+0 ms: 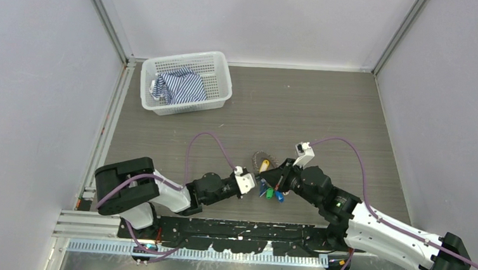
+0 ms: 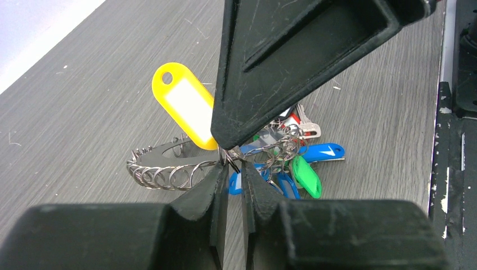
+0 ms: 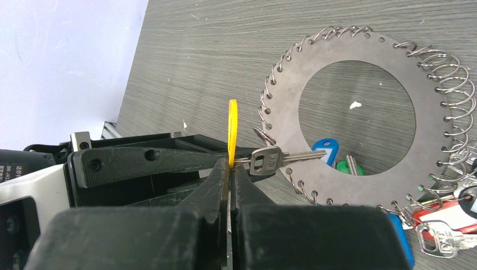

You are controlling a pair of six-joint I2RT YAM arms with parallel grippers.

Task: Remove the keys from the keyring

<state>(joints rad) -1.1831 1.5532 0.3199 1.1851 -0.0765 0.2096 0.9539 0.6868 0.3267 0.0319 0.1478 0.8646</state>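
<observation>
The keyring (image 3: pixel 360 53) is a flat grey metal ring held up off the table, fringed with small wire split rings. It also shows in the top view (image 1: pixel 261 158) and the left wrist view (image 2: pixel 169 163). My right gripper (image 3: pixel 229 166) is shut on a yellow tag (image 3: pixel 232 126), with a silver key (image 3: pixel 270 160) hanging beside it over the ring's edge. My left gripper (image 2: pixel 234 169) faces it tip to tip, pinching the small split ring (image 2: pixel 232 157) under the yellow tag (image 2: pixel 183 107). Keys with blue, green and red tags (image 2: pixel 306 169) hang bunched beside the ring.
A white mesh basket (image 1: pixel 188 55) holding a striped cloth (image 1: pixel 177 86) stands at the back left. Both grippers (image 1: pixel 257 179) meet near the table's front middle. The black metal rail (image 1: pixel 236 230) of the arm bases runs along the near edge.
</observation>
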